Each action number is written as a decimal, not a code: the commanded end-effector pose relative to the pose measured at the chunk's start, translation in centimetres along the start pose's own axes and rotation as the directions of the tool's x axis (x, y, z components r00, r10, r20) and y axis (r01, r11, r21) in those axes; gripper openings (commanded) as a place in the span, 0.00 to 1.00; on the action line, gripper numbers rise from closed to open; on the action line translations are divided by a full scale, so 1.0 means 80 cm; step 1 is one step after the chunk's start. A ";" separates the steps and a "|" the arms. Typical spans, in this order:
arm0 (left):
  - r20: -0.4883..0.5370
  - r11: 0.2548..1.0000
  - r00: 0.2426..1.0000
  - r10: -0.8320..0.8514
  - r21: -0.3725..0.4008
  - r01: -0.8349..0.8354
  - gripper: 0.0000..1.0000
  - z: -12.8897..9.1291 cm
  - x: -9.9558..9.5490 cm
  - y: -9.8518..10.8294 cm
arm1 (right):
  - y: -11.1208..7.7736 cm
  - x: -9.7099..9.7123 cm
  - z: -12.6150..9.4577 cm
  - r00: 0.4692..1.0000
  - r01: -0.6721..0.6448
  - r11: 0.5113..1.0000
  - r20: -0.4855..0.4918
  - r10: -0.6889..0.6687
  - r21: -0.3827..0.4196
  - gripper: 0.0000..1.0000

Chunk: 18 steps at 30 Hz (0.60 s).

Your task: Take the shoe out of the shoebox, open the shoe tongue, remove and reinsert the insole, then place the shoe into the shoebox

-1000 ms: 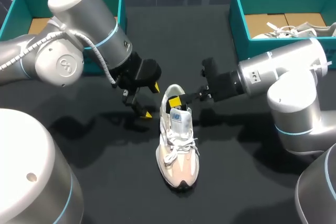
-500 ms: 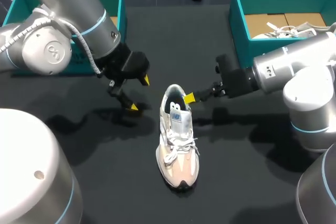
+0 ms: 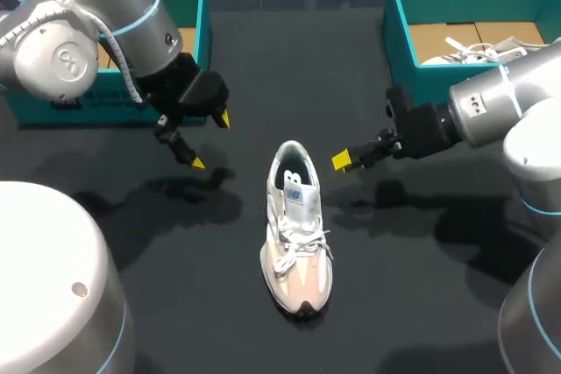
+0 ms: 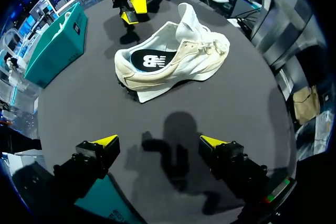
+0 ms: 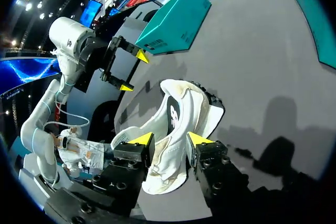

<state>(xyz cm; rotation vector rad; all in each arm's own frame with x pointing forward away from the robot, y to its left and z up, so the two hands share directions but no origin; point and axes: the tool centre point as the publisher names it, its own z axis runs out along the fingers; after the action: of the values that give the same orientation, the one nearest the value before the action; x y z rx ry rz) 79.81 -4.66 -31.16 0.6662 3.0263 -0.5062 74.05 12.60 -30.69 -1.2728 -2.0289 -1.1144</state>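
A white and beige sneaker lies on the dark table, toe toward the front, its dark insole showing in the heel opening. My right gripper hovers just right of the heel, fingers partly apart with nothing between them. In the right wrist view the sneaker lies ahead of the right gripper, not touched. My left gripper hangs wide open to the left of the shoe. In the left wrist view the sneaker lies well ahead of the left gripper.
A teal shoebox stands at the back left behind my left arm. Another teal shoebox at the back right holds a second white shoe. Bare table lies in front of and beside the sneaker.
My right gripper has pulled out of the shoe's heel opening and moved off to the right. My left gripper has drawn back, away from the shoe, to the left.
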 end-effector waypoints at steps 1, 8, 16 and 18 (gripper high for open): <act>-0.028 0.999 0.999 0.035 0.002 -0.035 1.00 -0.026 -0.002 0.015 | -0.001 0.007 -0.040 0.996 -0.042 0.998 0.076 0.038 0.043 0.38; -0.060 0.994 0.993 0.097 -0.048 -0.100 1.00 -0.055 -0.006 0.038 | 0.001 0.010 -0.080 0.970 -0.151 0.984 0.206 0.128 0.098 0.34; -0.092 0.984 0.983 0.158 -0.065 -0.164 1.00 -0.100 -0.021 0.077 | 0.017 0.044 -0.106 0.881 -0.285 0.949 0.428 0.202 0.139 0.00; -0.111 0.979 0.975 0.193 -0.039 -0.198 1.00 -0.116 -0.027 0.091 | 0.022 0.055 -0.105 0.834 -0.345 0.927 0.502 0.231 0.147 0.00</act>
<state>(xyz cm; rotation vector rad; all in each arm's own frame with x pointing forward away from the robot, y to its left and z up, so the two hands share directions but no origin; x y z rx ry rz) 83.96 2.07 -25.82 0.9631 2.9990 -0.3587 73.60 8.33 -24.46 -1.5961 -1.9695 -0.7077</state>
